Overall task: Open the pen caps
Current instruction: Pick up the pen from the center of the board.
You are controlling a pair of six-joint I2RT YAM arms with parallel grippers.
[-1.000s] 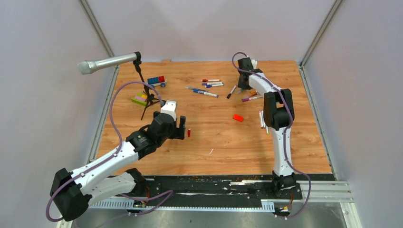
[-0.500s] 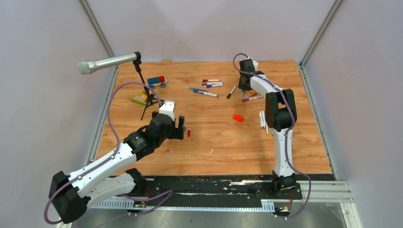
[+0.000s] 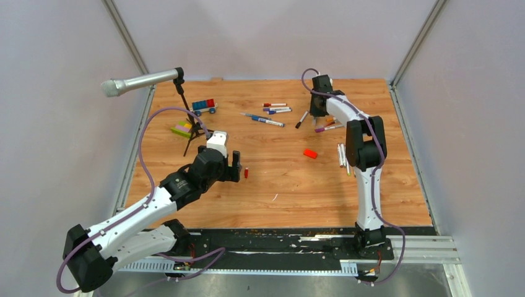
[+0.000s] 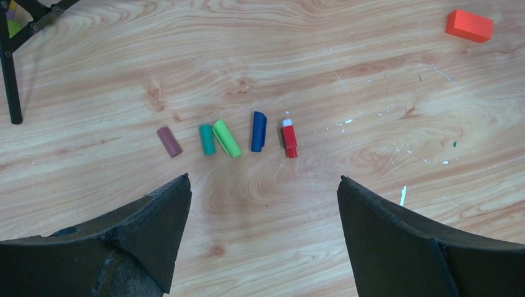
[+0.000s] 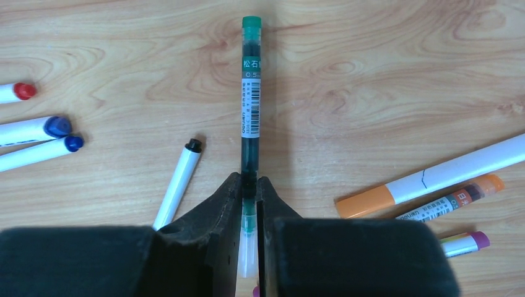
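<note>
In the left wrist view a row of loose pen caps lies on the wood: brown (image 4: 168, 142), teal (image 4: 207, 139), light green (image 4: 226, 138), blue (image 4: 258, 131) and red (image 4: 289, 138). My left gripper (image 4: 263, 185) is open and empty, just short of the row; it shows at mid-left in the top view (image 3: 237, 167). My right gripper (image 5: 249, 182) is shut on a green pen (image 5: 250, 105) whose barrel points away. The pen's clear capped end (image 5: 247, 250) sits between the jaws. In the top view this gripper (image 3: 317, 113) is just right of centre among the pens.
Other pens lie around the right gripper: a white one with a black tip (image 5: 178, 182), blue ones (image 5: 37, 130), orange ones (image 5: 433, 179) and a purple one (image 5: 464, 243). An orange-red block (image 3: 310, 153), a microphone (image 3: 139, 81) on its tripod and toy bricks (image 3: 203, 106) stand on the table.
The right arm's elbow has shifted slightly to the right. The left arm has barely moved. Both grippers keep their states.
</note>
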